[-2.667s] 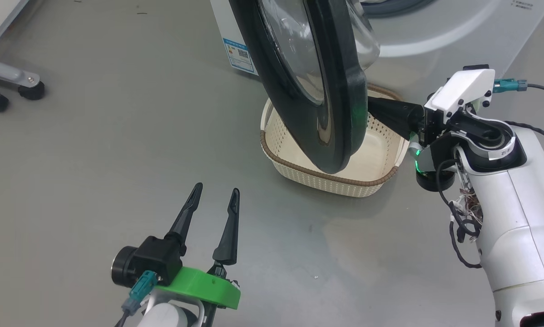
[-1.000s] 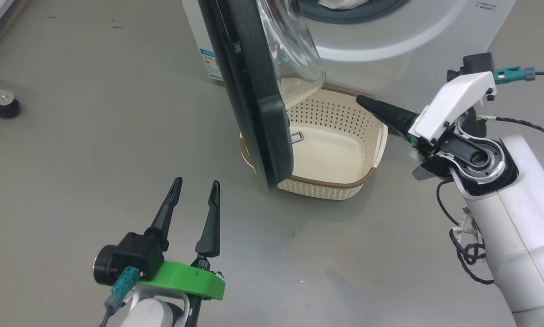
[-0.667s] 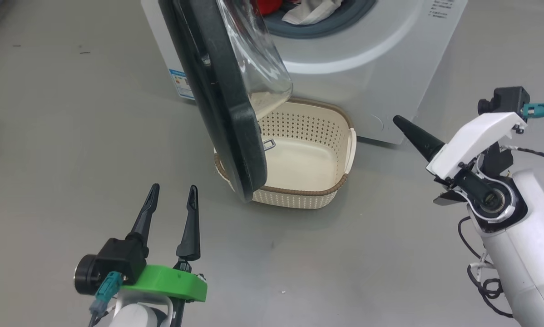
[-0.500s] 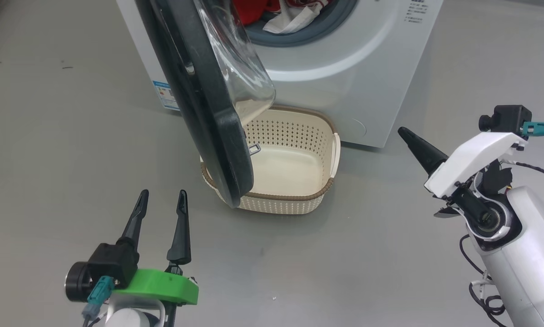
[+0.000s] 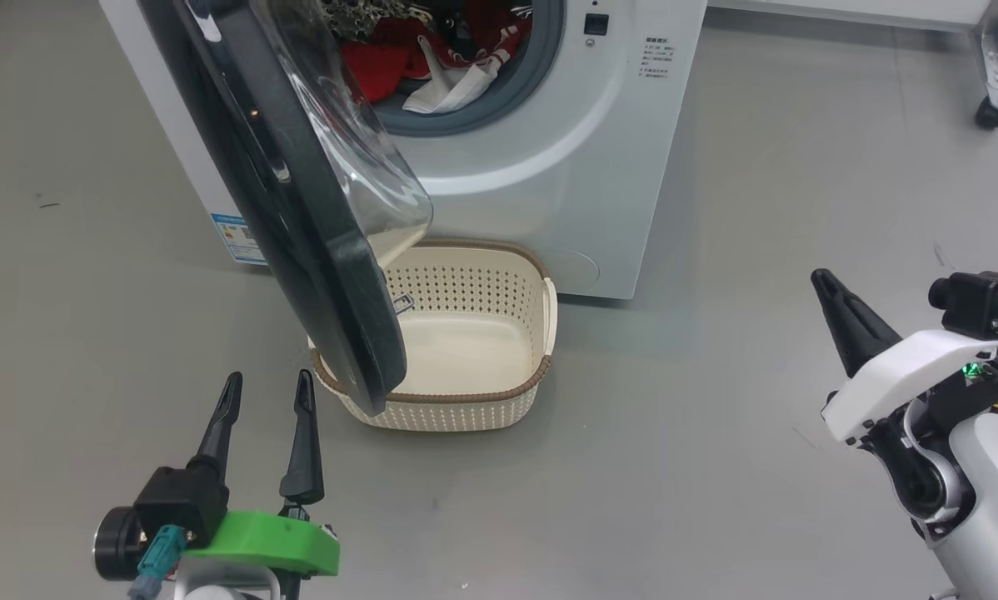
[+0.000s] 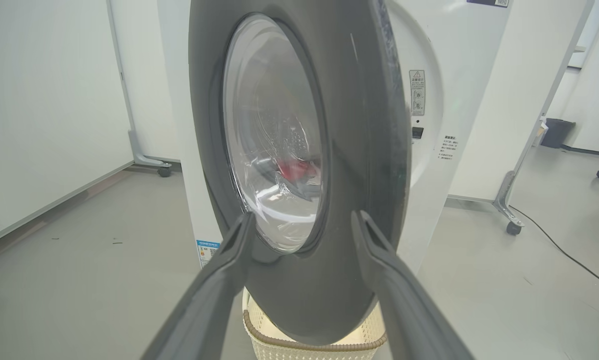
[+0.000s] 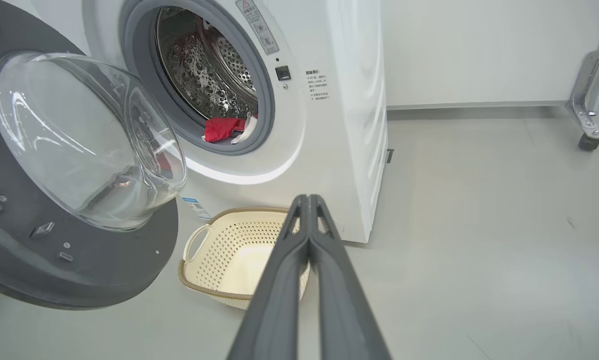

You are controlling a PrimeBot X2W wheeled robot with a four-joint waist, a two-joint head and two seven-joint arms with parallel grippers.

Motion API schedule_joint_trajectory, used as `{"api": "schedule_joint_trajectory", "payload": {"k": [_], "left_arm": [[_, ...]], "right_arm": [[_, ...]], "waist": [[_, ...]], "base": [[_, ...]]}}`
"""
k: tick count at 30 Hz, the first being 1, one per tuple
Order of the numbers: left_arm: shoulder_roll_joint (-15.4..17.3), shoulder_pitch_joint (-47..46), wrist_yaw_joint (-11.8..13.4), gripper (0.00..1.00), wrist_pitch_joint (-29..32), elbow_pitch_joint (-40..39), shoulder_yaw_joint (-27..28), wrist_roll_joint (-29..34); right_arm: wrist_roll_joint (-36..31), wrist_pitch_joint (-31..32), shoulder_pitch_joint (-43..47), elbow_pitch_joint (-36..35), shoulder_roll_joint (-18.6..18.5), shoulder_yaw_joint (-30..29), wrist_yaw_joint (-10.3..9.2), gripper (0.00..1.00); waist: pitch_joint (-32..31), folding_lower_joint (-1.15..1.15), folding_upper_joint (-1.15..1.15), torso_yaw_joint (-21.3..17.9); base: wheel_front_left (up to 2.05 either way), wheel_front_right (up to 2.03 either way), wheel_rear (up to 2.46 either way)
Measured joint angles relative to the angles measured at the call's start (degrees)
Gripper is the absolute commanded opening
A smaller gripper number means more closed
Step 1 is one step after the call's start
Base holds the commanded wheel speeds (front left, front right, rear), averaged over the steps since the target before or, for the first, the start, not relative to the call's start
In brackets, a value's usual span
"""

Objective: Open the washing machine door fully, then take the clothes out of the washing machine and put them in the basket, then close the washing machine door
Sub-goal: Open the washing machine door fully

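The washing machine door (image 5: 341, 283) at centre left overhangs the basket (image 5: 466, 397), so red clothes (image 5: 374, 62) from the drum (image 7: 214, 75), top centre, may snag or miss; left gripper (image 5: 268, 379) spread, right gripper (image 5: 822, 280) pressed together, both empty.

Red-and-white clothes (image 5: 420, 62) — cream perforated basket (image 5: 466, 412).

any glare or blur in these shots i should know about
Head view: sharp, with white glints on the glass of the washing machine door. Left wrist view: the door's rim looks soft and smeared, close to the lens. Right wrist view: bright streaks on the glass; the clothes are sharp.
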Motion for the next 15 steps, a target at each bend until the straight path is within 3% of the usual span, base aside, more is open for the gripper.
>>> {"api": "schedule_joint_trajectory", "payload": {"k": [4,11,12,13,14,15], "left_arm": [[0.0,0.0,-0.9,1.00,0.0,0.0,0.2,0.2],[0.0,0.5,-1.8,1.00,0.0,0.1,1.9,0.7],[0.0,0.6,-1.9,1.00,0.0,0.0,2.0,0.7],[0.0,0.8,-1.9,1.00,0.0,0.0,2.3,0.7],[0.0,0.9,-1.9,1.00,0.0,-0.1,2.6,0.7],[0.0,1.1,-1.9,1.00,0.0,-0.2,2.9,0.7]], "right_arm": [[-4.5,-4.6,1.6,-0.2,-1.7,-0.1,-0.09,0.00],[-7.7,-11.5,5.4,-0.4,-0.9,-0.5,-3.16,0.00],[-7.9,-12.2,5.9,-0.4,-0.9,-0.7,-3.66,0.32],[-8.1,-12.9,6.2,-0.5,-0.8,-0.9,-4.13,0.54],[-8.2,-13.7,6.4,-0.5,-0.4,-1.1,-4.59,0.94],[-8.4,-14.4,6.6,-0.6,0.1,-1.2,-5.08,1.00]], "waist": [[-0.8,0.00,0.00,-1.4],[-2.1,0.00,0.00,-3.1],[-2.2,0.00,0.00,-3.3],[-2.2,0.00,0.00,-3.4],[-2.2,0.00,0.00,-3.6],[-2.3,0.00,0.00,-3.8]], "base": [[0.00,0.00,0.00],[0.00,0.00,0.00],[0.00,0.00,0.00],[0.00,0.00,0.00],[0.00,0.00,0.00],[0.00,0.00,0.00]]}}
